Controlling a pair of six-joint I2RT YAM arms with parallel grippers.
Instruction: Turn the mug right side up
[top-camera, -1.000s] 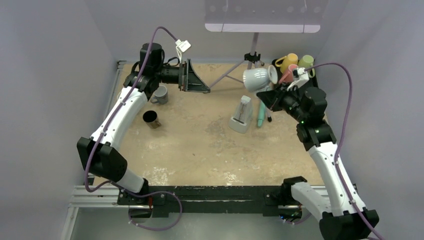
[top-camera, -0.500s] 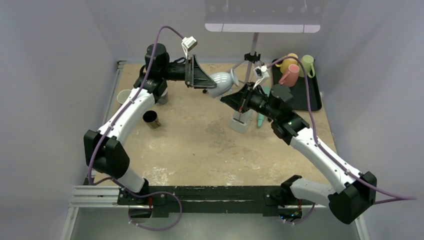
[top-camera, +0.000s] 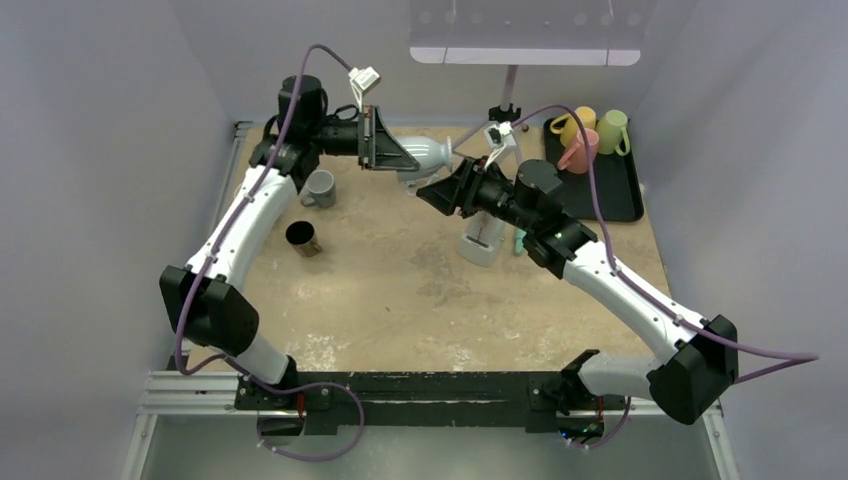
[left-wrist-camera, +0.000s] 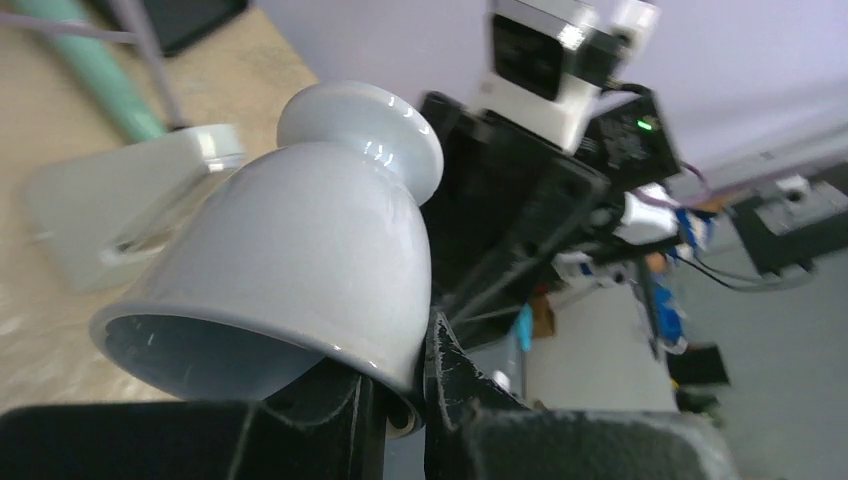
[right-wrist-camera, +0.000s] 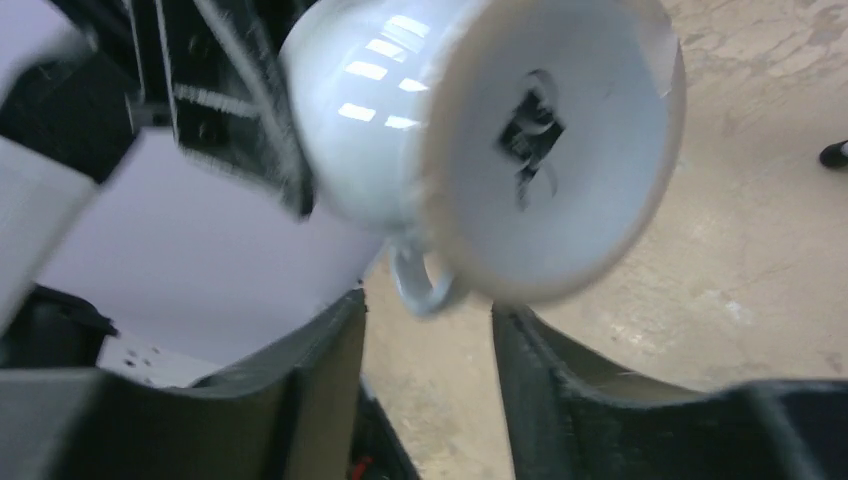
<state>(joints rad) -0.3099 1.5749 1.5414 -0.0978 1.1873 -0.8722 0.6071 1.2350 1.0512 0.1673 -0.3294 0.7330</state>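
Observation:
The white footed mug hangs in the air at the back of the table, tipped on its side. Its mouth faces my left gripper and its foot faces the right one. In the left wrist view the left gripper is shut on the rim of the mug, one finger inside and one outside. In the right wrist view the mug shows its base, with its handle hanging just above my right gripper. That gripper is open with its fingers clear of the mug, and stands just below it.
A grey mug and a dark cup stand on the left of the table. A grey stand and a teal object lie mid-table. At the back right a black tray holds yellow, pink and green mugs. A tripod stands behind.
The right arm carried the mug leftward to the left gripper. The left gripper shut on its rim, and the right gripper then opened and let go.

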